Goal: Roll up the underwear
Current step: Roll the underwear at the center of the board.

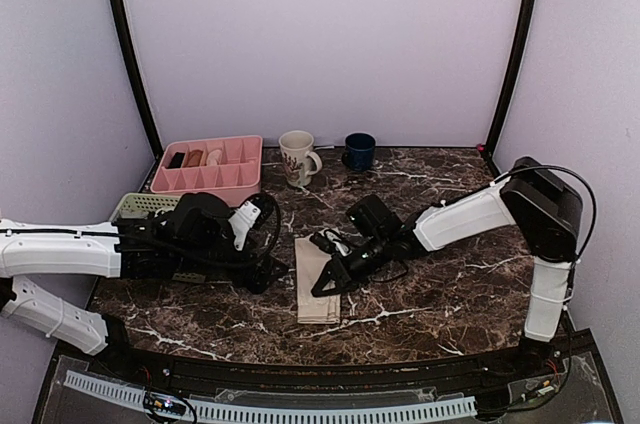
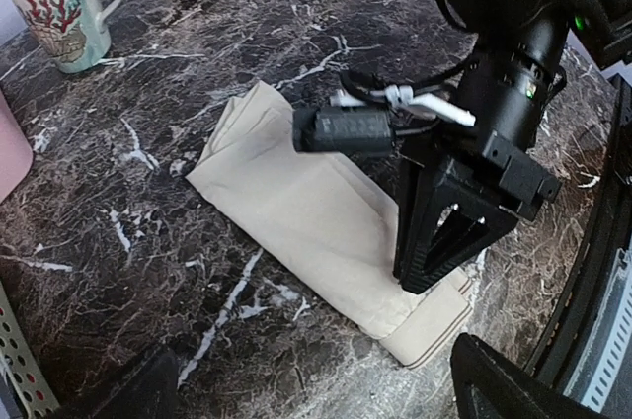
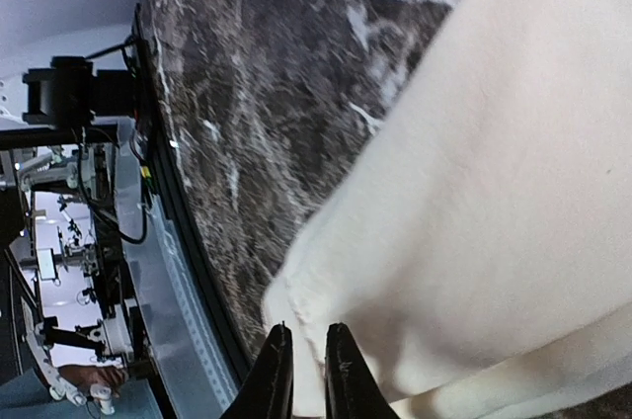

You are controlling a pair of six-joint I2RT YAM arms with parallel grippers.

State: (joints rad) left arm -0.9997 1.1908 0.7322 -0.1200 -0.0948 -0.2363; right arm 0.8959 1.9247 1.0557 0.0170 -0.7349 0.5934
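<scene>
The underwear (image 1: 312, 262) is a cream-beige garment folded into a long narrow strip on the dark marble table, running from far to near. It also shows in the left wrist view (image 2: 296, 202) and fills the right wrist view (image 3: 494, 192). My right gripper (image 1: 322, 287) points down at the strip's near end. Its fingers (image 2: 415, 281) are almost together, with a small gap still between the tips (image 3: 308, 360). My left gripper (image 1: 265, 269) is open and empty just left of the strip, with its fingers spread wide apart (image 2: 316, 370).
A pink divider tray (image 1: 205, 185) stands at the back left, with a pale mesh basket (image 1: 140, 204) in front of it. A white patterned mug (image 1: 296, 157) and a dark blue cup (image 1: 359, 150) stand at the back. The table's front edge is close to the strip's near end.
</scene>
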